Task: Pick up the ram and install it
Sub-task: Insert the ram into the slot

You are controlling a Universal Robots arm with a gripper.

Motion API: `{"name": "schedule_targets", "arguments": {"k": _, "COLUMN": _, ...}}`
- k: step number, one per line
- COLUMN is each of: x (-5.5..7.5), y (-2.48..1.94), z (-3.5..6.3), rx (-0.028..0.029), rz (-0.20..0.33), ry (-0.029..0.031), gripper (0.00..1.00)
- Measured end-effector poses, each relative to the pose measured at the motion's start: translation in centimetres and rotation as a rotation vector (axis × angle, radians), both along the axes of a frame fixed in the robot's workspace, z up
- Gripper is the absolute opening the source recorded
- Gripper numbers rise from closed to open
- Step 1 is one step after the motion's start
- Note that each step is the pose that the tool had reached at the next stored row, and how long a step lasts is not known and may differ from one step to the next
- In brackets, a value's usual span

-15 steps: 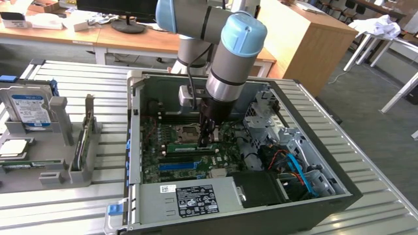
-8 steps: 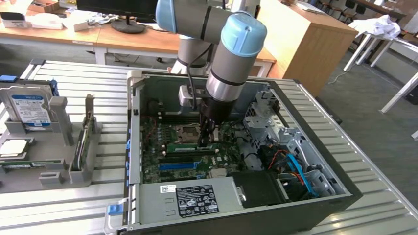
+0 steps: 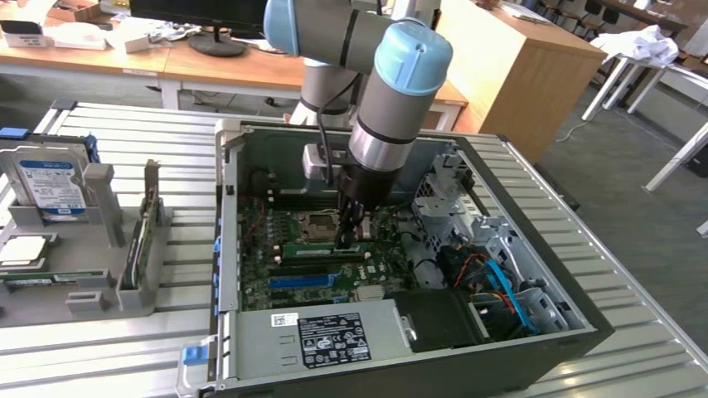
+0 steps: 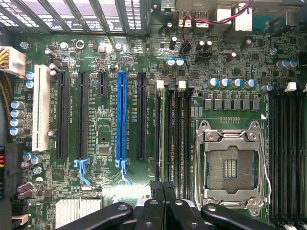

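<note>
The ram (image 3: 315,246) (image 4: 165,136) was a long, thin green stick seen edge-on. It stood in a black slot of the motherboard (image 4: 103,124), just beside the processor socket (image 4: 230,165), inside the open computer case (image 3: 553,344). The gripper (image 3: 351,238) (image 4: 163,191) hung low over the board with its two black fingers (image 4: 154,206) closed on the ram's top edge. Their tips were partway along that edge.

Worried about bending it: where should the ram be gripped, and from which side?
Probably pinch the ram across its flat faces at the top edge, coming straight down: it stands on edge in a slot beside the CPU socket, with other slots close alongside.
</note>
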State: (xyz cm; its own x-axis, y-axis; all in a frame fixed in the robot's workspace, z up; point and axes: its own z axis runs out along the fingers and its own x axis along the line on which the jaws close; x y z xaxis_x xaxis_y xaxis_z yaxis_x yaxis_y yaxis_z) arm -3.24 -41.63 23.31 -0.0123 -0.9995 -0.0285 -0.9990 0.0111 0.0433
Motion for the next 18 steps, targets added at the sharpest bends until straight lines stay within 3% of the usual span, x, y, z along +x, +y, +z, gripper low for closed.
{"name": "schedule_targets", "arguments": {"k": 18, "x": 0.0, "y": 0.0, "z": -0.24, "rx": 0.0002, "rz": 0.002, "ry": -0.0011, "gripper": 0.12}}
